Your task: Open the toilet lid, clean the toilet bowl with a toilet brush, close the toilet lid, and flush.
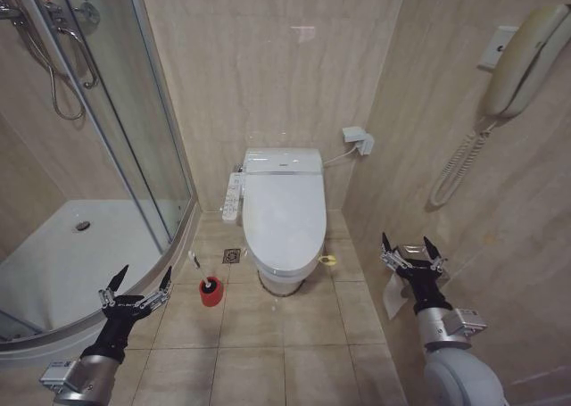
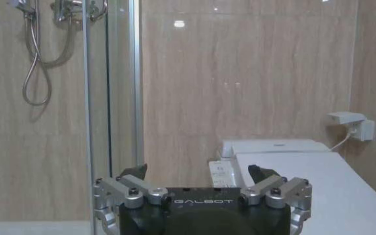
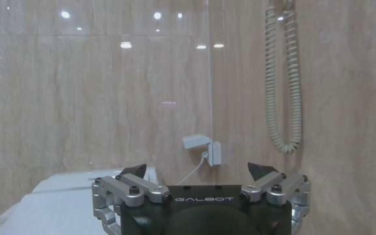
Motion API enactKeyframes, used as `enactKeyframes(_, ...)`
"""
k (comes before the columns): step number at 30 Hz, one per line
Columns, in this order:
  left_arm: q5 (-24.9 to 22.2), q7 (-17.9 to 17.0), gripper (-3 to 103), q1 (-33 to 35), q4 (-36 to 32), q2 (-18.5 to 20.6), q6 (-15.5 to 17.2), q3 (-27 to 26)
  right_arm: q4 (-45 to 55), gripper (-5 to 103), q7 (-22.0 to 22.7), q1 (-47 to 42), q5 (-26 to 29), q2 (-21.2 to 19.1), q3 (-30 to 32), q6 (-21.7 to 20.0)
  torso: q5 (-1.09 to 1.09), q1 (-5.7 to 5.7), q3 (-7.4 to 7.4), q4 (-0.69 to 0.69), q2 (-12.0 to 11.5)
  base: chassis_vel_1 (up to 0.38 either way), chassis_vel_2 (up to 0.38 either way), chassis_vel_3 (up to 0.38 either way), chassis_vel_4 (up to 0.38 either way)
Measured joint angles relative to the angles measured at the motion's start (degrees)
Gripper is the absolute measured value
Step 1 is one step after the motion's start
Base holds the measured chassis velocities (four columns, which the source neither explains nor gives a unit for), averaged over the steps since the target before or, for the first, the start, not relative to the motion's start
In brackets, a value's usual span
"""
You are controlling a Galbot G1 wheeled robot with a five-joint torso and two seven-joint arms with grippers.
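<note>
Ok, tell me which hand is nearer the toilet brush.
Left. The left hand hovers open well above the floor, to the left of the toilet brush in its red cup. The right hand, also open, is across the floor by the wall, beyond the toilet bowl.

Bathroom fittings: materials and finish

Toilet lid [image 1: 284, 211]: glossy white plastic, smooth. Walls [image 1: 268, 67]: polished beige stone tile, reflective. Shower screen [image 1: 125, 103]: clear glass, bright metal frame. Grippers, left [image 1: 136, 285] and right [image 1: 411, 252]: matt silver metal links, black fingertips, jaws spread.
</note>
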Motion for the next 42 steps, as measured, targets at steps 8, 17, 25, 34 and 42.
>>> enactKeyframes(8, 0.00, 0.00, 100, 0.01, 0.00, 0.00, 0.00, 0.00, 0.00, 100, 0.00, 0.00, 0.00, 0.00, 0.00, 0.00, 0.01, -0.02, 0.00, 0.00, -0.01, 0.039, -0.057, -0.047, 0.046)
enactKeyframes(17, 0.00, 0.00, 100, 0.05, 0.00, 0.00, 0.00, 0.00, 0.00, 100, 0.00, -0.04, 0.00, 0.00, 0.00, 0.00, 0.00, -0.11, -0.05, -0.01, 0.04, 0.159, -0.160, -0.171, 0.158)
enactKeyframes(25, 0.00, 0.00, 100, 0.01, 0.00, 0.00, 0.00, 0.00, 0.00, 100, 0.00, -0.01, 0.00, 0.00, 0.00, 0.00, 0.02, -0.02, -0.01, 0.00, 0.00, 0.005, -0.001, 0.003, 0.004)
enactKeyframes(34, 0.00, 0.00, 100, 0.02, 0.00, 0.00, 0.00, 0.00, 0.00, 100, 0.00, -0.02, 0.00, 0.00, 0.00, 0.00, 0.01, -0.05, -0.02, -0.01, 0.00, -0.019, 0.017, 0.018, -0.014)
enactKeyframes(42, 0.00, 0.00, 100, 0.03, 0.00, 0.00, 0.00, 0.00, 0.00, 100, 0.00, -0.02, 0.00, 0.00, 0.00, 0.00, -0.01, -0.07, -0.03, -0.01, 0.01, -0.044, 0.009, 0.038, -0.012)
